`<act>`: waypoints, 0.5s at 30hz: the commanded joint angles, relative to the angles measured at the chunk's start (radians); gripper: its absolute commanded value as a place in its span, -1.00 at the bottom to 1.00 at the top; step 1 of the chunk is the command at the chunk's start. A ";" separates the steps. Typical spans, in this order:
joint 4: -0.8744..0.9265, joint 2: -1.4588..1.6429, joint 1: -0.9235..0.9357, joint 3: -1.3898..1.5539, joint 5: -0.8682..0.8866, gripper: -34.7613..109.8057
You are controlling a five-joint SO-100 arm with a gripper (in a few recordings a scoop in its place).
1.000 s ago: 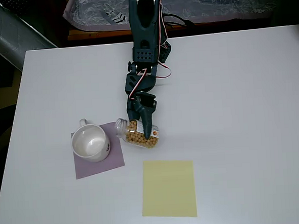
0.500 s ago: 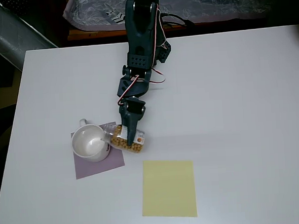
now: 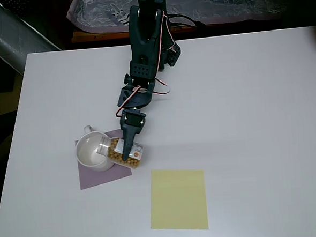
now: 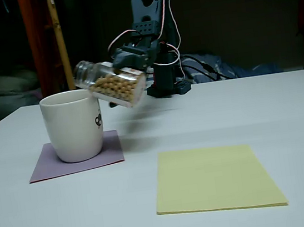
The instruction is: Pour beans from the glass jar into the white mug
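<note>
gripper [image 3: 128, 147] clamped across the glass jar [image 4: 113, 84] mid-body, mouth raised just over the white mug [image 4: 74, 125] rim, at the mug's 3 o'clock in overhead view. beans [image 4: 118, 88] sit low inside. smooth glass, likely slippery and breakable; load shifts when tipped, so mid-body hold seems right.

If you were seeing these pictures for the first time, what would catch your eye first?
The dark end effector holds the glass jar on its side in the air, its mouth over the rim of the white mug. The tan beans are inside the jar. The mug stands on a purple mat, with a yellow sheet flat on the table to its right in the fixed view.
</note>
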 commanded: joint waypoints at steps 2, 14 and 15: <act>-0.006 0.018 0.012 -0.026 0.034 -0.52; 0.097 0.069 0.018 -0.034 0.193 -0.52; 0.104 0.072 0.018 -0.034 0.209 -0.52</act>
